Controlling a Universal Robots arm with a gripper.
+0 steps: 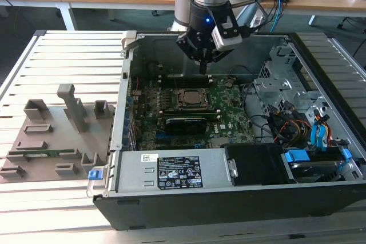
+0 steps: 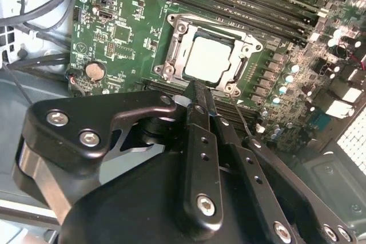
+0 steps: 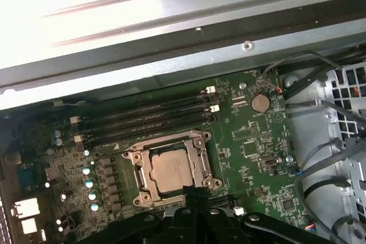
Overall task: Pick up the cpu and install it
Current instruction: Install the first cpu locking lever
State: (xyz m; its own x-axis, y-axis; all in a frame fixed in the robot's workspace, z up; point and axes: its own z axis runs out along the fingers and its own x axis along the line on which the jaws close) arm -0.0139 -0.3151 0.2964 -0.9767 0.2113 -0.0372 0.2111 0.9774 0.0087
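Exterior view, left to right: grey parts tray on the slatted table, looking bare of chips, then open PC case with the motherboard lying flat inside. Gripper hanging above the board, just behind the socket frame, fingers pinched together with nothing between them.

Second wrist view, same story: cpu sitting square inside the socket frame, silvery top facing up, gripper tips closed tight right at the frame's near edge, apart from the chip as far as can be judged.

First wrist view: cpu flat in the socket, memory slots just beyond, coin cell off toward the drive cage.

So, pickup and drop-in pretty much done by the looks of it. Bracket apparently not folded over the chip, so clamping probably left. Can't confirm full seating from here.
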